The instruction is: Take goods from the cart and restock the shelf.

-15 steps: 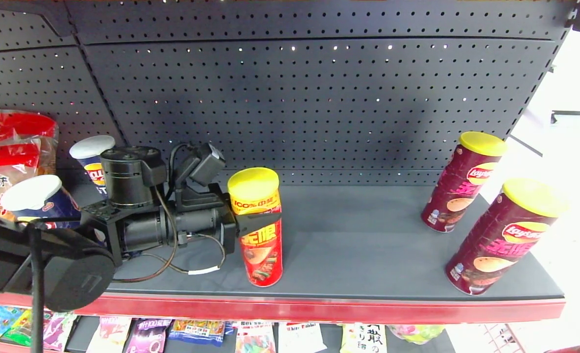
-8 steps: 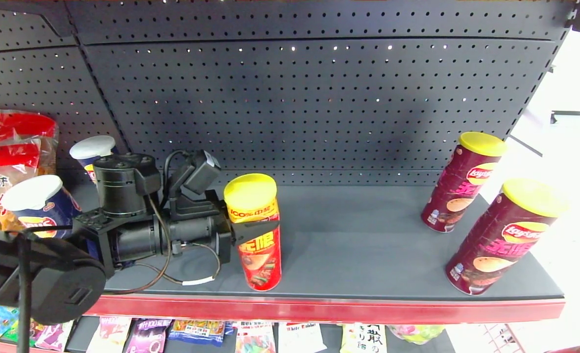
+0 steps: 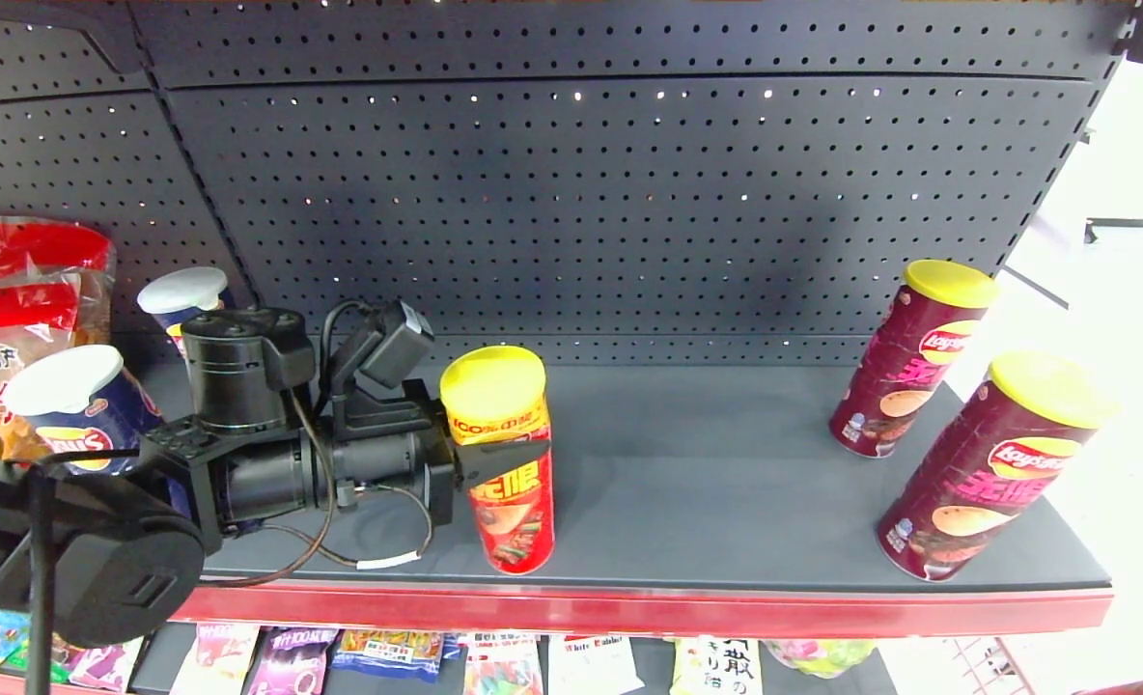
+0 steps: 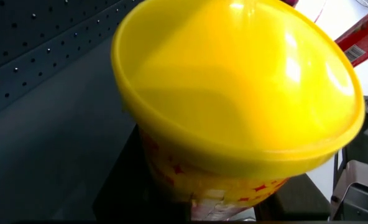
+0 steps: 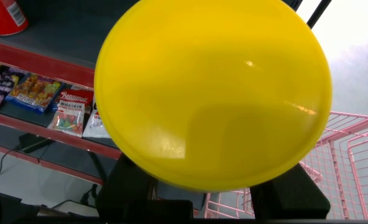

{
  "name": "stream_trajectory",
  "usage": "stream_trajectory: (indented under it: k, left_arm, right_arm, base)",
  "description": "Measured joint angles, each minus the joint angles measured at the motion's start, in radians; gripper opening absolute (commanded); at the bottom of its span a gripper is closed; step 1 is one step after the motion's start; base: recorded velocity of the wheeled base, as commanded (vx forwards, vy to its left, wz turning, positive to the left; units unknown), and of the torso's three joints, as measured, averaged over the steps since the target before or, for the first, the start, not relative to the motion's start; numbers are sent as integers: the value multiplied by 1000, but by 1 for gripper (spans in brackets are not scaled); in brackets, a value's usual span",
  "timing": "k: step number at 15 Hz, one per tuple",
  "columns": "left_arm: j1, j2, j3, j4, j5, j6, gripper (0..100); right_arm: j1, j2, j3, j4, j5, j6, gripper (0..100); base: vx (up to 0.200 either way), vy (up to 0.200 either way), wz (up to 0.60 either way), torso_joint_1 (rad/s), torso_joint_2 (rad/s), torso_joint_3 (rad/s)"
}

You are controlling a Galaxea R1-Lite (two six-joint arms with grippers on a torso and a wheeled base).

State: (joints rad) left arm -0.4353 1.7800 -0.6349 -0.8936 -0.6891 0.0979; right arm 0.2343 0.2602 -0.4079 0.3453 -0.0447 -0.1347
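Note:
A red chip can with a yellow lid [image 3: 509, 458] stands upright near the front edge of the grey shelf [image 3: 707, 502]. My left gripper [image 3: 506, 454] is shut on its upper body from the left side. The left wrist view looks down on this can's lid [image 4: 234, 87], with dark fingers [image 4: 119, 190] beside the body below it. My right gripper [image 5: 209, 199] is shut on another yellow-lidded can [image 5: 212, 93], held below and in front of the shelf beside the pink wire cart [image 5: 358, 162].
Two maroon cans with yellow lids [image 3: 914, 357] [image 3: 991, 468] stand at the shelf's right end. Blue cans with white lids [image 3: 74, 405] and red snack bags [image 3: 12, 290] crowd the left end. Snack packets [image 3: 494, 661] line the lower shelf. The shelf's middle is bare.
My left arm has moved the red can slightly left and toward the shelf's front edge, mostly in the first half second. The maroon cans have not moved.

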Motion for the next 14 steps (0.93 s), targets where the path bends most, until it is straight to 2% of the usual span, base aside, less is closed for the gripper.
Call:
stream_trajectory:
  k: [14]
  left_arm:
    - [-2, -23, 22, 6, -1, -5, 0]
  right_arm:
    - [0, 1, -9, 1, -1, 0, 0]
  base:
    - [0, 0, 0, 0, 0, 0]
